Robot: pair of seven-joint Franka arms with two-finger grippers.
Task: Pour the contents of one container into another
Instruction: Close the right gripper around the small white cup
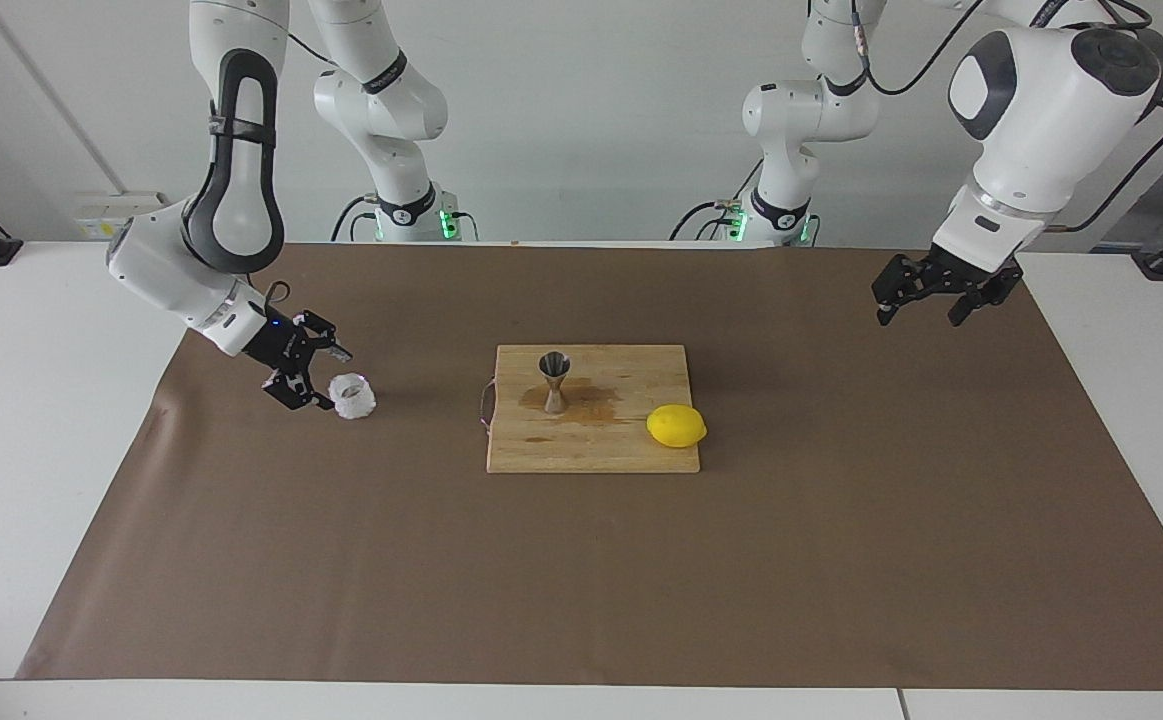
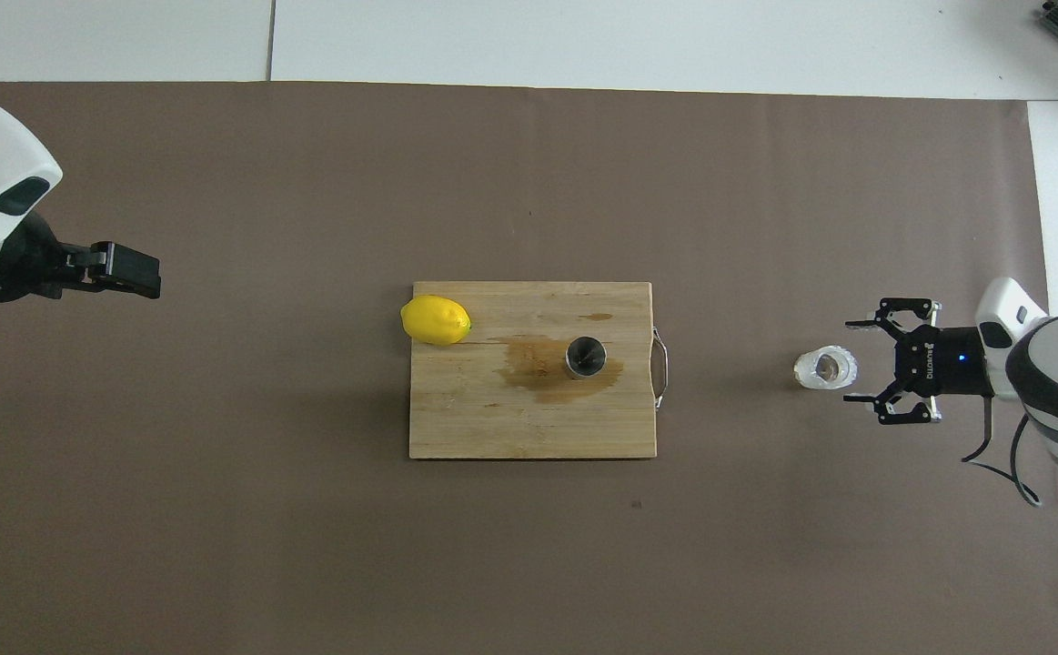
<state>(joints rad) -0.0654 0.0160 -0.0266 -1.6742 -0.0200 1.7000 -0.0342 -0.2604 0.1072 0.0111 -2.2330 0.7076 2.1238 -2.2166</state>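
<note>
The right gripper (image 2: 863,361) sits spread, low beside the glass cup (image 1: 352,396) on the brown surface (image 1: 581,580), toward the right arm's end; the jigger (image 1: 554,381) stands upright on the cutting board (image 1: 591,450) (stained wet around it), bare mat between them. The left gripper (image 1: 920,304), spread, waits above the mat's edge; a lemon (image 1: 676,426) overhangs the board's corner.

Both arms (image 1: 381,110) wear glossy white shells with dark grey joint bands and black cables. Green lights glow at their bases (image 1: 411,222). The black skeletal grippers (image 2: 892,373) carry white lettering and a blue light.
</note>
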